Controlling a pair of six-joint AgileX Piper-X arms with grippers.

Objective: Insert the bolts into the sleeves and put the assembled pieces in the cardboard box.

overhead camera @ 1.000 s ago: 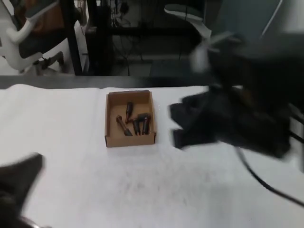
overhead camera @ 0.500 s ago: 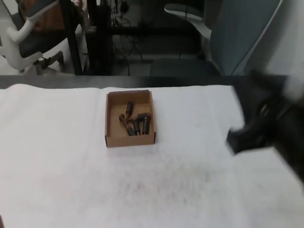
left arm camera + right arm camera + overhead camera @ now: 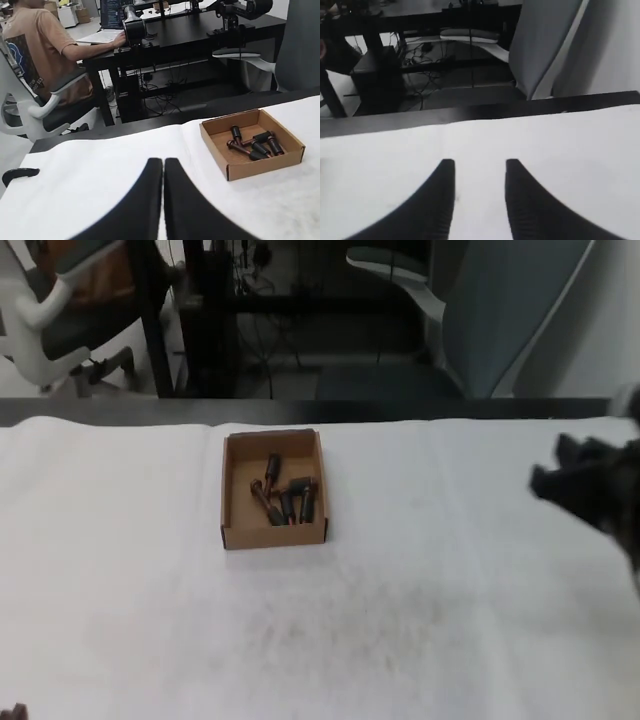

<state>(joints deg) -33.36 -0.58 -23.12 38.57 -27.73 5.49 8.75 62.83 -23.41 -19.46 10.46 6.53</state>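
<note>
The cardboard box point(image 3: 274, 530) stands on the white cloth left of the middle, with several dark bolt-and-sleeve pieces point(image 3: 285, 498) lying in it. The left wrist view looks at the box point(image 3: 260, 162) and its pieces point(image 3: 254, 142) from a distance. My left gripper point(image 3: 163, 162) is shut, its fingers pressed together with nothing between them, well away from the box. My right gripper point(image 3: 479, 165) is open and empty over bare cloth. A dark arm point(image 3: 590, 490) sits at the bench's right edge in the high view.
A white cloth point(image 3: 400, 620) covers the bench. Beyond the far edge stand a black desk point(image 3: 200, 35), office chairs point(image 3: 50, 320) and a grey chair back point(image 3: 545, 45). A person sits at the desk, away from the bench.
The dark arm on the right has pulled away from beside the box to the bench's right edge. The arm at the lower left has dropped almost out of the high view.
</note>
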